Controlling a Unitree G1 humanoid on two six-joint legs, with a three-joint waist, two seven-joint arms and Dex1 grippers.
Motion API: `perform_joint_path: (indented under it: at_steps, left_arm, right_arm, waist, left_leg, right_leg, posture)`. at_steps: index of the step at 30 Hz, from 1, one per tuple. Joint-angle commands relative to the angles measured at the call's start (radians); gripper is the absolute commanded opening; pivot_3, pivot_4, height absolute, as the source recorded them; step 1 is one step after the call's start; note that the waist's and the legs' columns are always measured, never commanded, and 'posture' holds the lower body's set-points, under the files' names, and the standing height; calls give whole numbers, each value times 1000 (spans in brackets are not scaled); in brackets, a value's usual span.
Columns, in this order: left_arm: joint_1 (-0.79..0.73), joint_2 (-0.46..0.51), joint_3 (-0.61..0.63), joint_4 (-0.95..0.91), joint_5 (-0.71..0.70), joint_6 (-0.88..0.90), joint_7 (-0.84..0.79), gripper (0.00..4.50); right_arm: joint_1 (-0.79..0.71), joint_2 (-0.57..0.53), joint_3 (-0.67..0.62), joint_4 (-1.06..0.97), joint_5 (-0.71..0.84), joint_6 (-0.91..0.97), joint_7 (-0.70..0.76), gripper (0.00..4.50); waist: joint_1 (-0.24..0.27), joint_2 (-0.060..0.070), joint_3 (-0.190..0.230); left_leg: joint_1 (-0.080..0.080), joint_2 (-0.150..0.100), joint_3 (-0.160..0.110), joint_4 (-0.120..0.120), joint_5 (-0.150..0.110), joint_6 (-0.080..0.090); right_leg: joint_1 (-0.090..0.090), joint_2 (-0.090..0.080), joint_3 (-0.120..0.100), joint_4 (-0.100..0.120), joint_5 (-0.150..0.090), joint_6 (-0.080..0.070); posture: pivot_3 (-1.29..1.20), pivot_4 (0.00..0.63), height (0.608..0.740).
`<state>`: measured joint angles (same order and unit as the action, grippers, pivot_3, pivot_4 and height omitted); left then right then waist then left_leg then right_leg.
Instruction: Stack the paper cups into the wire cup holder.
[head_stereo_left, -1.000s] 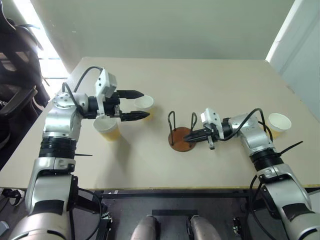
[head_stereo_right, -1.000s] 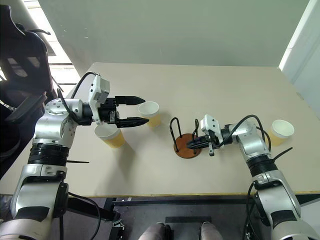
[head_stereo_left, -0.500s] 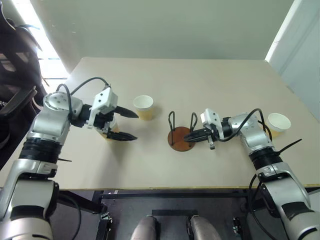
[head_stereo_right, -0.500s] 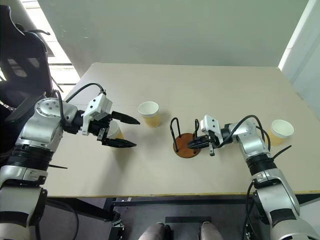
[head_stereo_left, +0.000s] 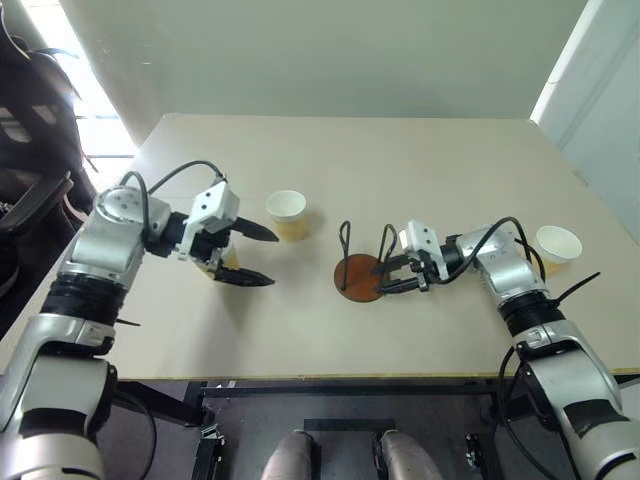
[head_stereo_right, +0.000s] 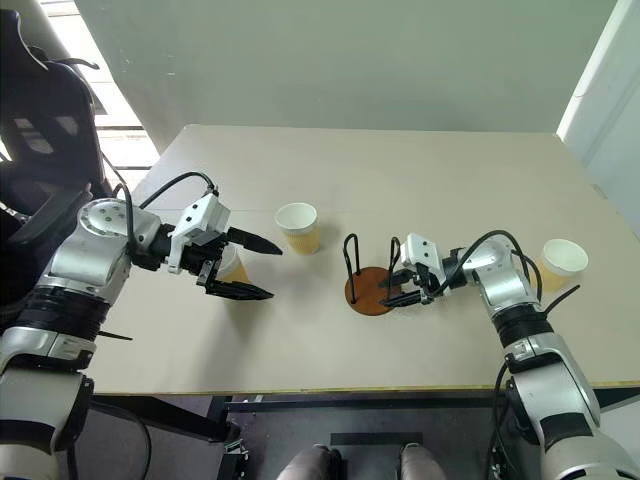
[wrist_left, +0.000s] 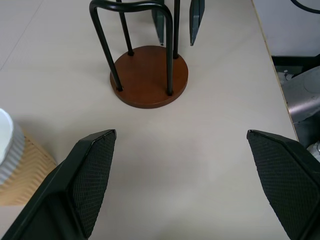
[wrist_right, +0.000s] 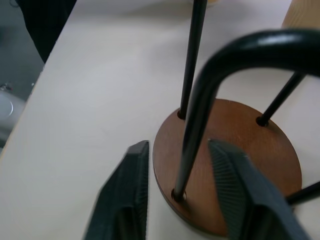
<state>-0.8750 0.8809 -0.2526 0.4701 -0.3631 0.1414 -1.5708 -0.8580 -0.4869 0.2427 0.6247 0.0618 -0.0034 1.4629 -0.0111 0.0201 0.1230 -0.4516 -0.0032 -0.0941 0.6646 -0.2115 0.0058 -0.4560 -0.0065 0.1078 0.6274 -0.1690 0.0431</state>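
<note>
the right tool (head_stereo_right: 392, 287) has just spread its fingers off the wire cup holder (head_stereo_right: 368, 279) (empty, mid-tabletop), while the left tool (head_stereo_right: 256, 267), gaping, has dropped beside the cup (head_stereo_right: 231, 264) left of the holder, so stacking can begin.

The right end effector (head_stereo_left: 382, 279), which was closed at the edge of the cup holder (head_stereo_left: 360, 270), has parted its fingers there. The left end effector (head_stereo_left: 262, 256) has swung down and back from above the near cup (head_stereo_right: 232, 264), fingers wide apart beside it.
</note>
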Motion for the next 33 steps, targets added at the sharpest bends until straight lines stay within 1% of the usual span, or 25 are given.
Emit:
perform_joint_path:
  at_steps: [1, 5, 9, 13, 17, 21, 23, 26, 28, 32, 33]
  left_arm:
    - [-25, 4, 16, 5, -19, -6, -44, 4500]
    - [-32, -3, 21, 23, -23, -9, -44, 4500]
    - [-41, -11, 23, 41, -26, -15, -44, 4500]
    - [-72, -36, 28, 78, -19, -16, -44, 4500]
    - [-119, -70, 43, 135, -8, -43, -44, 4500]
    - [-210, -115, 64, 234, 52, -109, -6, 4500]
    - [-253, -126, 53, 281, 107, -174, 19, 4500]
    - [-318, -137, 25, 384, 220, -338, 75, 4500]
    - [-367, -146, 4, 469, 307, -446, 148, 4500]
    - [-426, -159, -18, 583, 419, -609, 230, 4500]
    - [-442, -152, -48, 609, 480, -669, 271, 4500]
  right_arm:
    - [-34, -35, -9, -16, 2, 7, 22, 1706]
    - [-64, -89, -22, -26, 8, 56, 55, 1706]
    - [-98, -174, -28, -69, 26, 128, 132, 1706]
    - [-116, -255, -18, -141, 73, 190, 152, 1706]
    - [-134, -269, -46, -177, 84, 216, 147, 1706]
    - [-152, -270, -75, -199, 95, 231, 114, 1706]
    - [-167, -269, -85, -196, 96, 227, 99, 1706]
    - [-198, -272, -95, -181, 95, 222, 86, 1706]
    - [-221, -275, -103, -169, 92, 213, 77, 1706]
    - [-237, -273, -109, -164, 92, 208, 71, 1706]
    - [-237, -273, -110, -171, 96, 214, 72, 1706]
  waist:
    - [0, 0, 0]
    - [0, 0, 0]
    - [1, 0, 0]
    - [2, 0, 0]
    - [1, 0, 0]
    - [1, 0, 0]
    - [1, 0, 0]
    - [1, 0, 0]
    - [1, 0, 0]
    - [1, 0, 0]
    - [1, 0, 0]
  left_leg:
    - [0, 0, 0, 0, 0, 0]
    - [0, 0, 0, 0, 0, 0]
    - [0, 0, 0, 0, 0, 0]
    - [0, 0, 0, -1, 0, 0]
    - [0, 0, 0, -1, 0, 0]
    - [0, 0, 0, 0, 0, 0]
    - [0, 0, 0, 0, 0, 0]
    - [0, 0, 0, 0, 0, 0]
    - [0, 0, 0, 0, 0, 0]
    - [-1, 0, 0, -1, 0, 1]
    - [-1, 0, 0, -1, 0, 1]
  right_leg:
    - [0, 0, 0, 0, 0, 0]
    - [0, 0, 0, 0, 0, 0]
    - [0, 0, 0, 0, 0, 0]
    - [0, 0, 0, 0, 0, -1]
    - [0, 0, 0, 0, 0, 0]
    - [0, 0, 0, 0, 0, 0]
    - [0, 0, 0, 0, 0, 0]
    - [0, 0, 1, -1, 0, 0]
    - [0, 0, 1, -1, 0, 0]
    - [0, 0, 1, -1, -1, 1]
    - [-1, 0, 1, -2, 0, 1]
  posture:
    - [0, 150, 740]
    - [0, 150, 740]
    - [0, 150, 740]
    - [0, 150, 740]
    - [0, 150, 740]
    - [0, 150, 740]
    - [0, 150, 740]
    - [0, 150, 740]
    - [0, 150, 740]
    - [0, 150, 740]
    - [0, 150, 740]
